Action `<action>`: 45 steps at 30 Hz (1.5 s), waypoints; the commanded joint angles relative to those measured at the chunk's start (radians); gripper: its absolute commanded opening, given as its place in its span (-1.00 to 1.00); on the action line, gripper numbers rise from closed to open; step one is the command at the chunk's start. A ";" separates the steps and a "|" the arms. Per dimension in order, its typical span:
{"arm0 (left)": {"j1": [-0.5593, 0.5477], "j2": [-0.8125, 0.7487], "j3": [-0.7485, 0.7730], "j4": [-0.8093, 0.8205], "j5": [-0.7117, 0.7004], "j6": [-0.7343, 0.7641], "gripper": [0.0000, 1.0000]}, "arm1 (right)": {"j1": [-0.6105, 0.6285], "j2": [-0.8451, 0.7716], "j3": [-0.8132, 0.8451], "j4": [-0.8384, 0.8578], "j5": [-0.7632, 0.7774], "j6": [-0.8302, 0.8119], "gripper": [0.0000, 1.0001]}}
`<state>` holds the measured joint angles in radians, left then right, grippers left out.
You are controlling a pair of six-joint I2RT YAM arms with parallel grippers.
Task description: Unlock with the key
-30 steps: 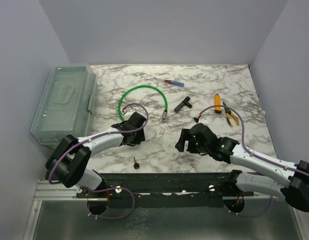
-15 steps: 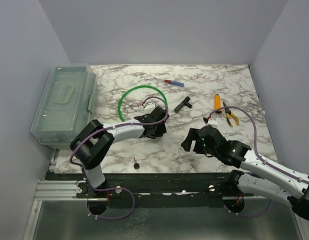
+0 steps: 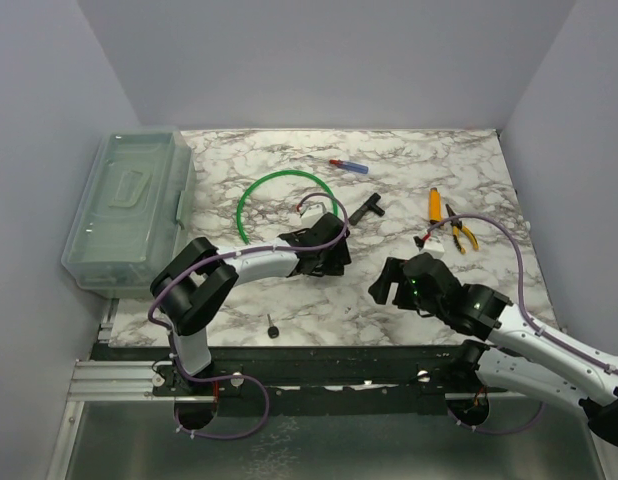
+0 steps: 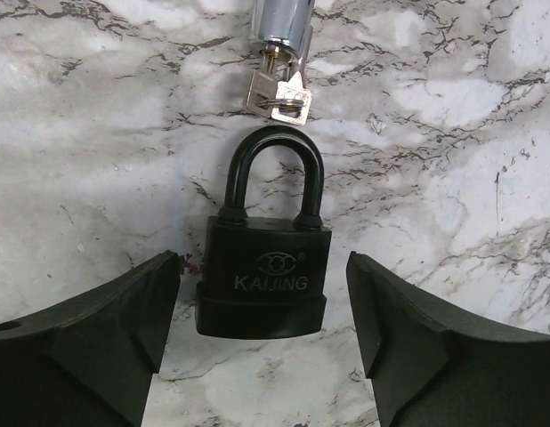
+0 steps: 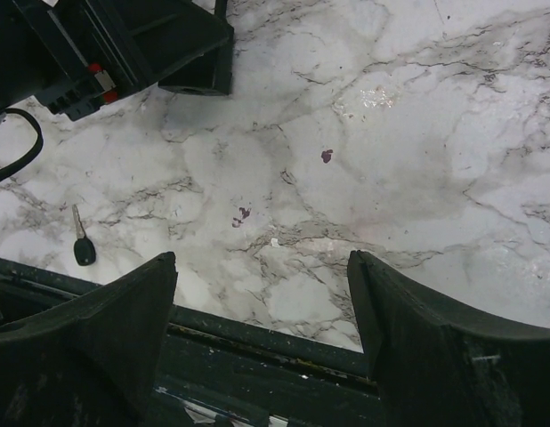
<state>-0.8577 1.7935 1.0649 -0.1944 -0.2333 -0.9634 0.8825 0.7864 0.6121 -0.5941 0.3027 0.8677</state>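
A black padlock (image 4: 263, 276) marked KAIJING lies flat on the marble with its shackle closed. My left gripper (image 4: 262, 313) is open, and the lock's lower body sits between its fingers (image 4: 97, 338) without touching them. In the top view the left gripper (image 3: 327, 256) hides the lock. Small silver keys (image 4: 277, 96) hang on the chrome end (image 4: 282, 22) of the green cable (image 3: 279, 180), just beyond the shackle. A black-headed key (image 3: 273, 327) lies alone near the front edge and also shows in the right wrist view (image 5: 81, 245). My right gripper (image 3: 391, 284) is open and empty above bare marble (image 5: 262, 267).
A clear plastic box (image 3: 129, 215) stands at the left. A red-and-blue screwdriver (image 3: 349, 166), a black T-handle tool (image 3: 366, 209), an orange knife (image 3: 434, 203) and yellow pliers (image 3: 459, 232) lie at the back right. The black front rail (image 5: 257, 356) runs under the right gripper.
My left gripper has moved right across the table and now straddles the padlock. My right gripper has drifted a little to the right.
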 commanded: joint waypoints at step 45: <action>0.384 -0.930 -0.191 -0.385 -0.579 0.484 0.70 | 0.412 1.239 0.890 -0.040 -0.071 0.005 0.38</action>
<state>-0.5087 0.9195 0.8871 -0.6003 -0.7433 -0.4580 1.2720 1.9636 1.4372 -0.5495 0.2081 0.8879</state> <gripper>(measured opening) 0.857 0.704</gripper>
